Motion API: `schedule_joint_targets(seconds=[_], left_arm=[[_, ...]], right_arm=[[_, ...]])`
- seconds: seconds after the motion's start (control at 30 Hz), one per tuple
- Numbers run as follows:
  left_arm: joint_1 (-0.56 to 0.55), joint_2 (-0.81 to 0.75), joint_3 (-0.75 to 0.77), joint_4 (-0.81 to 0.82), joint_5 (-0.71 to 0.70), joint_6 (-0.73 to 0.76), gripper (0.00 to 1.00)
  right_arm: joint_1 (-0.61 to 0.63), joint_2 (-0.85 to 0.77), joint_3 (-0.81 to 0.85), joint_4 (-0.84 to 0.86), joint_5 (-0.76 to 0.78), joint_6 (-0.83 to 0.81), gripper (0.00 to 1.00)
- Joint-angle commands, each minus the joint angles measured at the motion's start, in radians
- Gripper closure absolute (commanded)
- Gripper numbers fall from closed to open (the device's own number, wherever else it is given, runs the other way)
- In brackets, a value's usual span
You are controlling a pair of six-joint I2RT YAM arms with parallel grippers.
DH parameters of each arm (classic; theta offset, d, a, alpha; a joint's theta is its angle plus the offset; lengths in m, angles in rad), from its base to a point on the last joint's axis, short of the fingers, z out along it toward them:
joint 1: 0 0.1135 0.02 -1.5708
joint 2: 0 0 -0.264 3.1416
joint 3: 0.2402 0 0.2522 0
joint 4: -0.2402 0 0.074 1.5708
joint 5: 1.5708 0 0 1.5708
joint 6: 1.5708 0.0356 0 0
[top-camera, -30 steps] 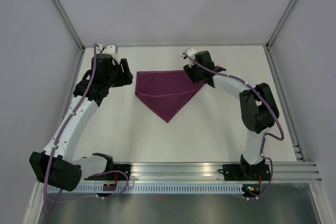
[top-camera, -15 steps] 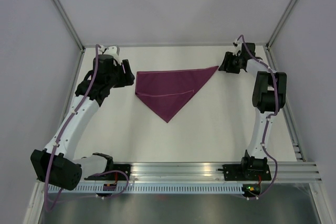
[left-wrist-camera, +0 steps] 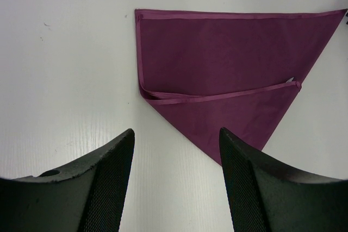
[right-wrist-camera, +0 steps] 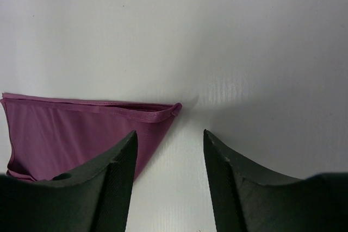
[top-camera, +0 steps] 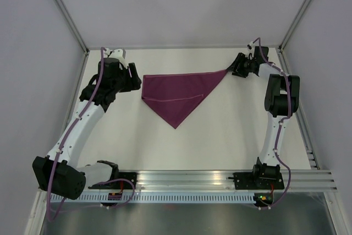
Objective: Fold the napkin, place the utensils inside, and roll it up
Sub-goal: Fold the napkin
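Overhead and wrist views of a two-arm setup at the folding stage. The thin dark magenta-purple cloth napkin (top-camera: 176,89) lies flat on the white table (top-camera: 220,136), far of centre. It is folded to a rough triangle with its long straight edge on the far side and its point toward the near side. A hemmed flap edge (left-wrist-camera: 217,97) crosses the lower part, so at least two layers overlap there.

The left gripper (top-camera: 133,76) sits just beside the napkin's left edge, jaws apart with only bare table between them. The right gripper (top-camera: 235,70) sits just beside the sharp right corner (right-wrist-camera: 176,108). Its jaws are likewise apart, and the corner lies just ahead of them, unclamped.

The cloth appears light, limp and, judging by its sheen, somewhat slippery. It will probably drape and crease rather than hold a shape, and the layers may slide on one another. The best holds are likely the corners or the stitched hem, pinching every layer there together and close to the table.
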Motion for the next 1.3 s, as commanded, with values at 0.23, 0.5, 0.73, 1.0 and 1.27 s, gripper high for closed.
schedule_joint_targets(seconds=[0.23,0.5,0.73,1.0,1.27], left_arm=[[0.005,-0.014,-0.011,0.03,0.024,0.002,0.32],[0.005,-0.023,-0.025,0.028,0.018,0.002,0.31],[0.005,-0.015,-0.025,0.03,0.015,0.003,0.31],[0.004,-0.009,-0.031,0.031,0.013,0.006,0.31],[0.005,-0.005,-0.034,0.04,0.018,0.005,0.31]], right_arm=[[-0.002,0.053,-0.018,0.067,-0.019,0.096,0.47],[0.002,0.072,-0.016,0.099,-0.021,0.119,0.57],[0.005,0.072,-0.025,0.148,-0.036,0.143,0.71],[0.021,0.035,-0.035,0.182,-0.05,0.146,0.87],[0.067,-0.115,-0.087,0.252,-0.041,0.085,0.93]])
